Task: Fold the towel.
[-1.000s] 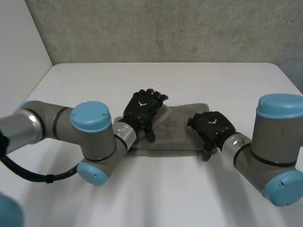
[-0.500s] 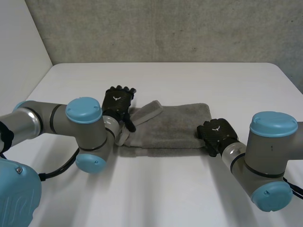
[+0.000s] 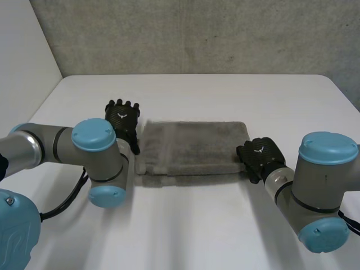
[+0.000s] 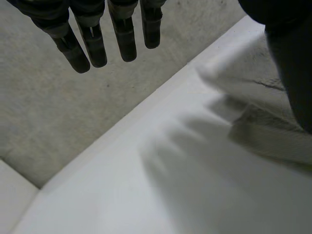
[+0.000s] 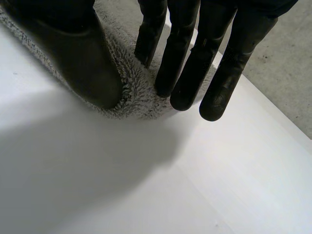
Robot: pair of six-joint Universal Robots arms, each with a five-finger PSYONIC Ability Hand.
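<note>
On the table [image 3: 225, 90] the towel [image 3: 191, 147] lies flat, a folded band running side to side; one fold looks done, and next an end must cross to the other. Left hand [image 3: 122, 118] hangs just off the towel's left end, fingers straight and empty; right hand [image 3: 260, 157] grips its right end

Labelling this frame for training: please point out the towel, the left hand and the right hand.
towel [image 3: 194, 143], head view, middle of its top layer.
left hand [image 3: 122, 117], head view, back of the hand.
right hand [image 3: 260, 154], head view, back of the hand.
</note>
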